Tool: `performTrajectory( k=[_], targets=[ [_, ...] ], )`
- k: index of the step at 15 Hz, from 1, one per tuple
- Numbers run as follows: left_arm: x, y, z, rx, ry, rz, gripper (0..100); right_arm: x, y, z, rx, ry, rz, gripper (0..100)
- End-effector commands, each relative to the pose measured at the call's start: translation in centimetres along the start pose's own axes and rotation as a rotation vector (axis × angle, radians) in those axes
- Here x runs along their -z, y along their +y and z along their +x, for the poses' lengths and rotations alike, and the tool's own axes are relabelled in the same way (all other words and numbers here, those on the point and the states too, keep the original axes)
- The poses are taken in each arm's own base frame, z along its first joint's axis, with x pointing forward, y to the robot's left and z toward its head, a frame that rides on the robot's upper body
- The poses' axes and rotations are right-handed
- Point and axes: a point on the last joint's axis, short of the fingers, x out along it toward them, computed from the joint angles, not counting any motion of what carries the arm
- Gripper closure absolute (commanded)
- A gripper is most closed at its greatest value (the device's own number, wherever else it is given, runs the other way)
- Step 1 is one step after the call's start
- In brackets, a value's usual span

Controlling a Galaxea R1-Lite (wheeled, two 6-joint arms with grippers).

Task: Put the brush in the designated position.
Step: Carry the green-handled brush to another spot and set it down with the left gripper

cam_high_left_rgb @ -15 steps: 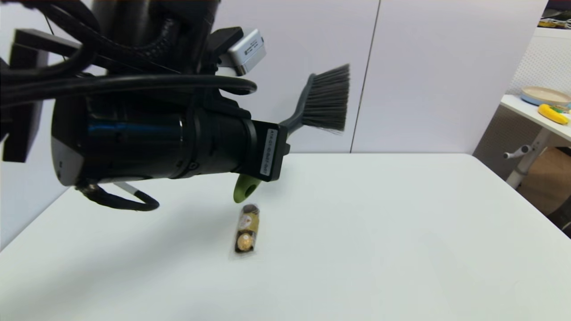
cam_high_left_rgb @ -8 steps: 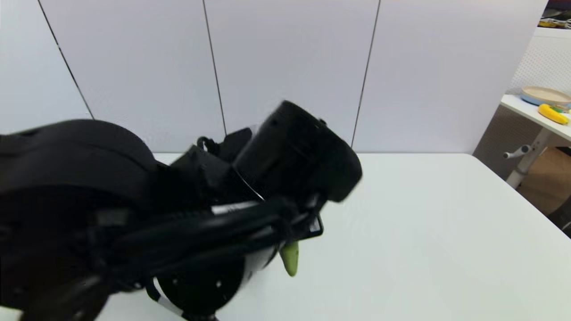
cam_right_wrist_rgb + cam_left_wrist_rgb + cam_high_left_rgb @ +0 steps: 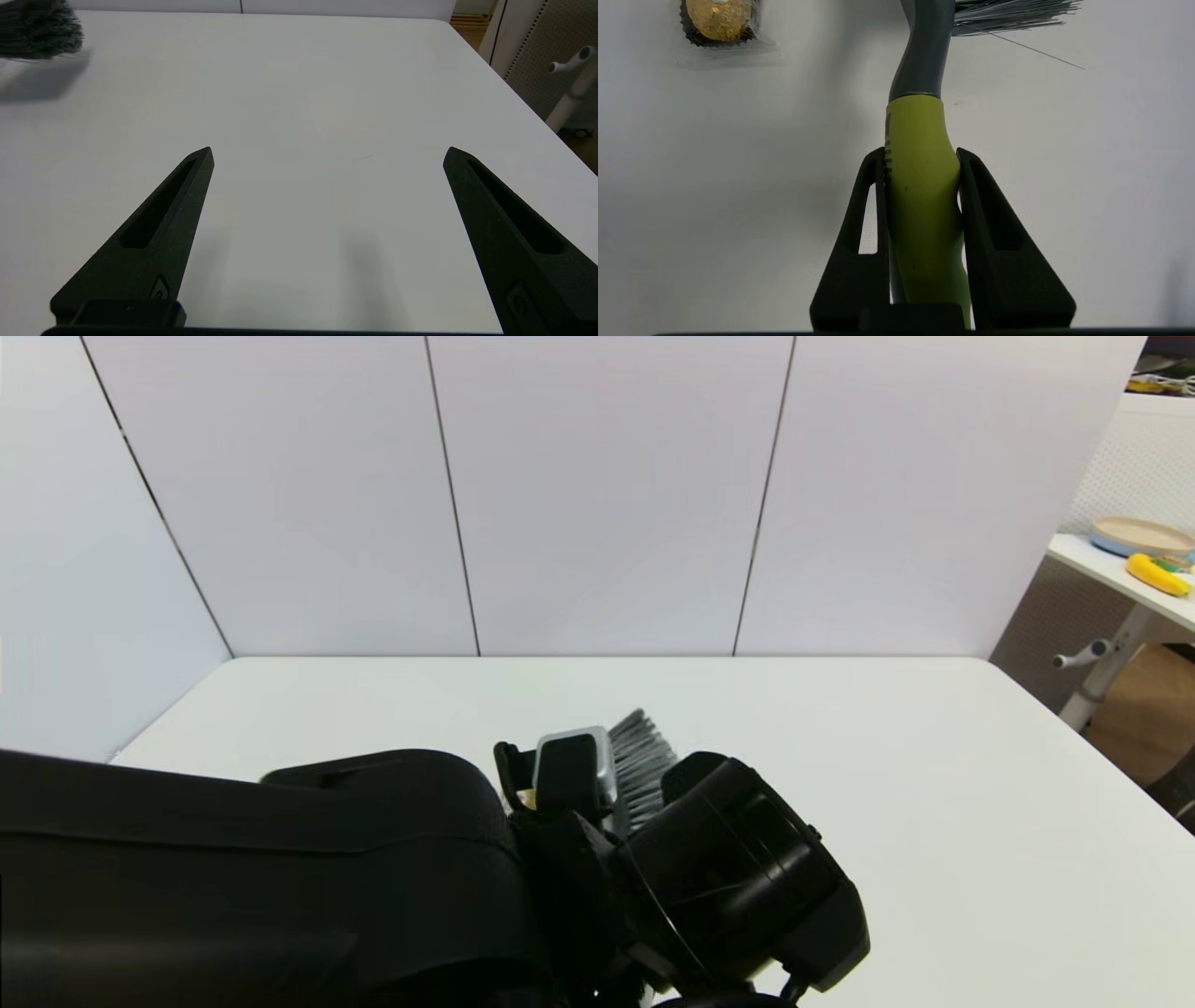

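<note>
The left gripper (image 3: 920, 156) is pinching the hand broom (image 3: 922, 186) by its lime-green handle, low over the white table (image 3: 934, 803) beside the chocolate pack (image 3: 720, 21). Lowering it level before releasing should be keeping the bristles uncrushed. The right gripper (image 3: 327, 154) is idling with its 2 fingers spread. White wall panels (image 3: 607, 495) are standing behind.

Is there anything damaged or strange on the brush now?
One thing: a single bristle sticks out sideways from the brush head, apart from the rest. The left pincer grips the green handle squarely.
</note>
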Motion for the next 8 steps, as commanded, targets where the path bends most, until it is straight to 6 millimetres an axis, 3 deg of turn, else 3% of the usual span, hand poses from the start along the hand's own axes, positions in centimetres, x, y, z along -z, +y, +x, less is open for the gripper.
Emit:
performTrajectory(
  k=[1, 8],
  targets=[
    [1.2, -0.9, 2.0, -0.012, 0.008, 0.04, 100, 0.0, 0.0, 0.0, 0.0, 0.003, -0.001, 0],
    [2.0, -1.6, 3.6, -0.017, 0.022, 0.048, 100, 0.0, 0.0, 0.0, 0.0, 0.003, -0.001, 0]
  ],
)
